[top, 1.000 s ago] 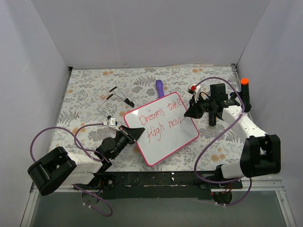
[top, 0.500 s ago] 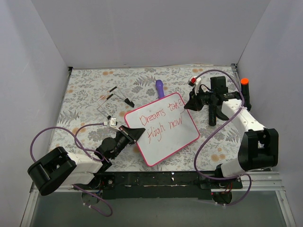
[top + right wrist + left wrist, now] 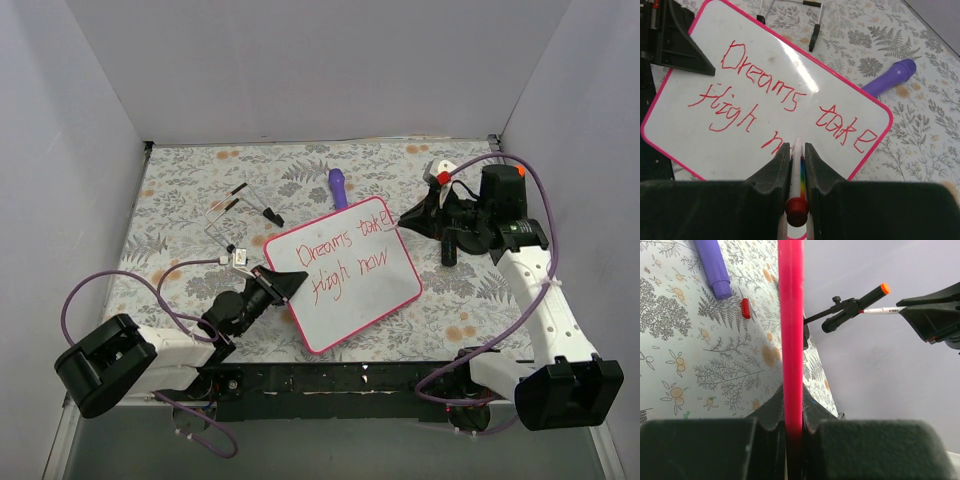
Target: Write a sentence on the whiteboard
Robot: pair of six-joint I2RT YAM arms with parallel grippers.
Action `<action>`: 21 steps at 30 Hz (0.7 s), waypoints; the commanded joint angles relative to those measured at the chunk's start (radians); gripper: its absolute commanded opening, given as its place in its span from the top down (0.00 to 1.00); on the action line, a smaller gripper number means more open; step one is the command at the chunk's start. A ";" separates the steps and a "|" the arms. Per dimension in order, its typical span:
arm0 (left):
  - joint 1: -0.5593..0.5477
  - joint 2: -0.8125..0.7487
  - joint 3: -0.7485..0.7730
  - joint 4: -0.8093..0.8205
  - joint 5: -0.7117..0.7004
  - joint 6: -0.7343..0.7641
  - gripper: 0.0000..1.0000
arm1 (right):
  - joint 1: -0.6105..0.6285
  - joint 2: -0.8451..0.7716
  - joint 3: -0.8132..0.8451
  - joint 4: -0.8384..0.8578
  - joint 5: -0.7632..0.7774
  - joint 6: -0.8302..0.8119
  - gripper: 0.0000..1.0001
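The white rectangular whiteboard (image 3: pixel 360 295) with a pink-red frame filled the middle of the floral-patterned desk (image 3: pixel 180 190), the left jaws clamped on its left edge. Just behind it lay a purple pen-like stick (image 3: pixel 338 186) and a thin wire stand (image 3: pixel 245 212). The right jaws, gripping a white pen (image 3: pixel 798 155), hung off its far right corner. The desk's far strip lay open.

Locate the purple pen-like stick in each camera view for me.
Top external: the purple pen-like stick lies just beyond the far edge of the pink-framed white whiteboard.
Left wrist: the stick is at upper left, left of the board's pink edge.
Right wrist: the stick is at upper right, past the board's corner.
Shared landmark: the whiteboard.
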 commanded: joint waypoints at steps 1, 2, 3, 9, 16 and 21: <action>-0.004 -0.100 0.055 0.103 0.016 0.026 1.00 | -0.024 -0.054 -0.029 -0.061 -0.119 -0.007 0.99; -0.002 -0.114 0.061 0.090 0.016 0.032 1.00 | -0.039 -0.063 -0.029 -0.082 -0.161 -0.012 0.99; -0.002 -0.133 0.067 0.074 0.019 0.052 1.00 | -0.049 -0.080 -0.029 -0.087 -0.176 -0.012 0.99; 0.005 -0.252 0.148 -0.102 0.042 0.144 1.00 | -0.101 -0.142 -0.002 -0.179 -0.239 -0.059 0.99; 0.039 -0.360 0.211 -0.265 0.080 0.213 1.00 | -0.203 -0.212 0.015 -0.233 -0.322 -0.059 0.99; 0.087 -0.447 0.272 -0.407 0.105 0.267 1.00 | -0.266 -0.279 -0.012 -0.240 -0.370 -0.052 0.99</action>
